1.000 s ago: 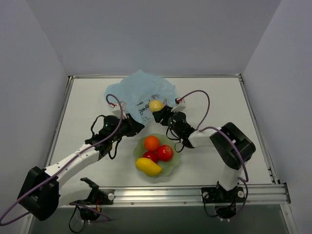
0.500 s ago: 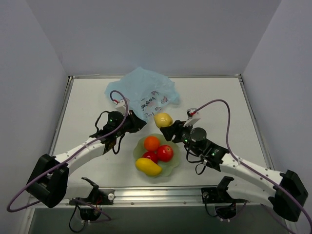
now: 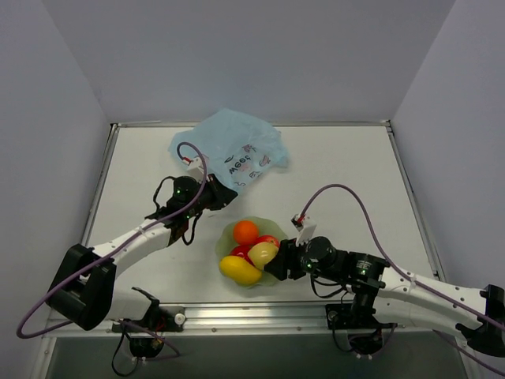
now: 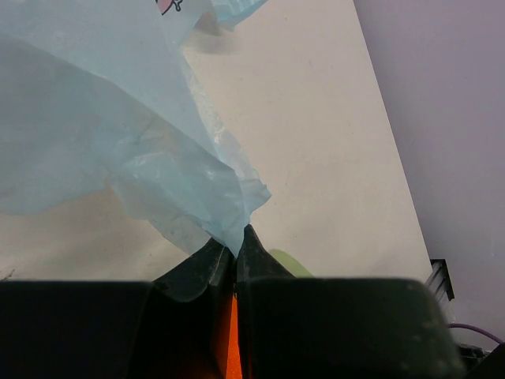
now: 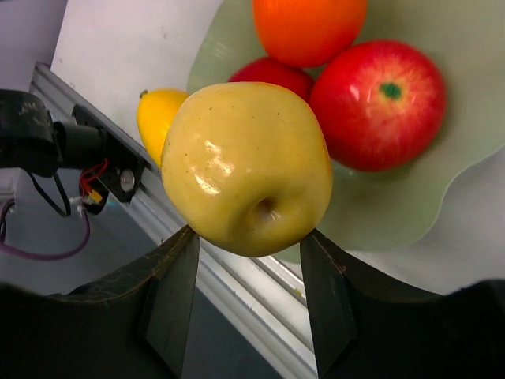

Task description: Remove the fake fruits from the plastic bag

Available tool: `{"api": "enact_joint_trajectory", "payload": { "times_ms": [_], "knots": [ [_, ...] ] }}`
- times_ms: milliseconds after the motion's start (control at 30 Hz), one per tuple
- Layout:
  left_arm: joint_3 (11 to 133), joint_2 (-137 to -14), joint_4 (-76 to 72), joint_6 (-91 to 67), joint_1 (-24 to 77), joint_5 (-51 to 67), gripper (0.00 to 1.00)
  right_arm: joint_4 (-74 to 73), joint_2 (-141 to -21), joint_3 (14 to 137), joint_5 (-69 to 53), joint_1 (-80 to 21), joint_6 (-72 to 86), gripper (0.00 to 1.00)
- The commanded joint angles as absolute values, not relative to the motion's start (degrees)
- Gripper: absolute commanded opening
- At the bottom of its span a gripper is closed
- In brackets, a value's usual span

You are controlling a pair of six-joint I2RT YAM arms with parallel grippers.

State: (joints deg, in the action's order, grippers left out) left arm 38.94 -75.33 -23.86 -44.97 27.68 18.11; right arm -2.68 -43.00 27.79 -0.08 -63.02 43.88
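The light-blue plastic bag (image 3: 229,150) lies at the back of the table. My left gripper (image 3: 223,197) is shut on its near corner, which shows pinched between the fingertips in the left wrist view (image 4: 234,251). My right gripper (image 3: 272,260) is shut on the pale yellow pear-like fruit (image 3: 263,254) and holds it over the pale green bowl (image 3: 223,239). In the right wrist view the fruit (image 5: 246,167) sits between both fingers (image 5: 173,292). In the bowl (image 5: 442,181) lie an orange (image 5: 308,28), two red apples (image 5: 379,103) (image 5: 272,75) and the yellow mango (image 5: 158,118).
A metal rail (image 3: 316,313) runs along the table's near edge, just below the bowl. White walls enclose the table on three sides. Purple cables (image 3: 331,189) loop over both arms.
My right gripper has carried the pale yellow fruit from the bag's mouth toward the near edge, to over the bowl. My left gripper has kept hold of the bag corner.
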Motion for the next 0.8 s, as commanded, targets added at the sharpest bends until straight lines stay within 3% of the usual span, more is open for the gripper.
{"api": "enact_joint_trajectory", "payload": {
  "times_ms": [0, 400, 500, 633, 767],
  "knots": [
    [41.66, -74.36, -26.11, -44.03, 27.42, 18.98, 0.02, -7.55, -42.63, 28.39, -0.18, -66.44, 47.46, 0.26],
    [40.87, -73.04, -25.49, -43.51, 27.42, 18.9, 0.02, -9.66, -43.07, 27.16, 13.51, -74.79, 52.29, 0.31],
    [40.52, -73.12, -25.66, -43.59, 27.33, 18.98, 0.02, -9.93, -42.37, 27.25, 15.12, -75.23, 53.17, 0.41],
    [40.34, -72.86, -25.84, -43.77, 27.42, 18.98, 0.02, -11.33, -43.59, 28.21, 15.03, -75.41, 53.0, 0.71],
    [40.25, -72.51, -25.66, -43.77, 27.33, 19.07, 0.02, -15.9, -43.24, 31.02, 17.92, -75.94, 52.65, 0.87]
  ]
}}
